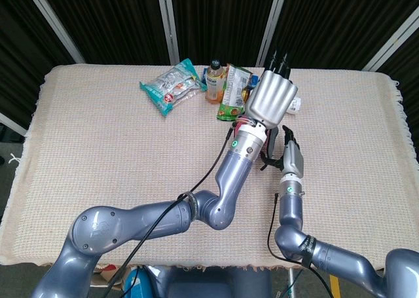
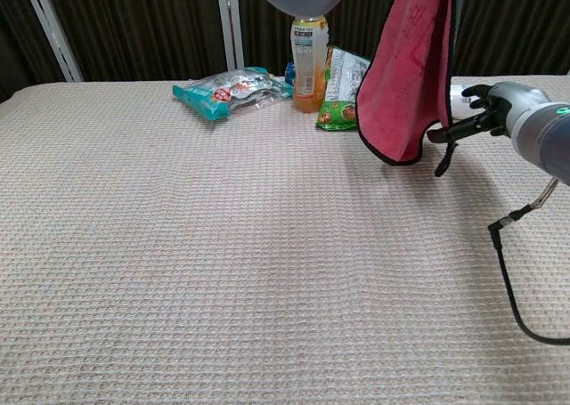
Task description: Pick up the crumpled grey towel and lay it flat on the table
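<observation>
The towel shows as pink-red cloth with a dark edge, not grey. It hangs in a long fold above the table, its lower end just off the surface. My left hand is raised high over the far middle of the table and holds the towel's top; in the head view only a sliver of the pink towel shows under the wrist. My right hand reaches in from the right, dark fingers touching the towel's right edge. A grip there is not clear. In the head view the right hand sits just right of the left forearm.
Along the far edge lie a teal snack bag, an orange drink bottle and a green snack packet, just behind the hanging towel. A cable trails from the right arm over the table's right side. A woven cream cloth covers the table.
</observation>
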